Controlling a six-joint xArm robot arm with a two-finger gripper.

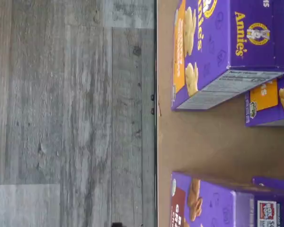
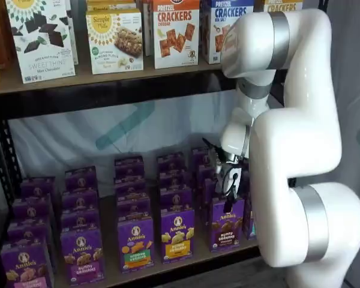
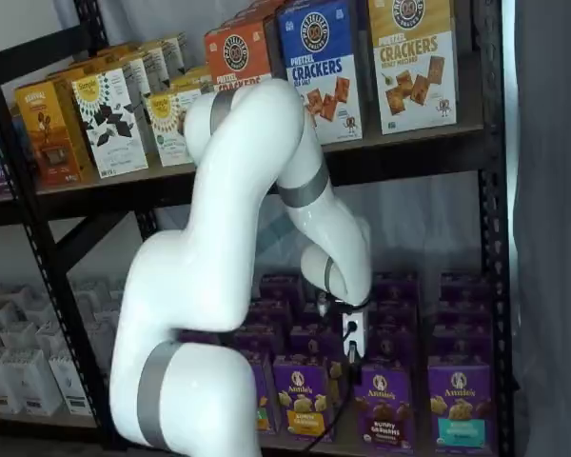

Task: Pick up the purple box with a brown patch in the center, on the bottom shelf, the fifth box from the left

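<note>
Purple Annie's Bunny Grahams carton with brown centre standing just below tool; tool gaping wide, holding nothing; risking knocking neighbouring yellow-green-centred purple carton.

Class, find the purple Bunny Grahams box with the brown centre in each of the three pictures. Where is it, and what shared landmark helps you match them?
Wrist view: the purple box stands at the board's edge, its brown patch facing the grey floor.
Shelf view: front row, just beside the white arm.
Shelf view: front row, right of the yellow-centred box.
Shared landmark: the bottom shelf, whose tan board it stands on.
</note>
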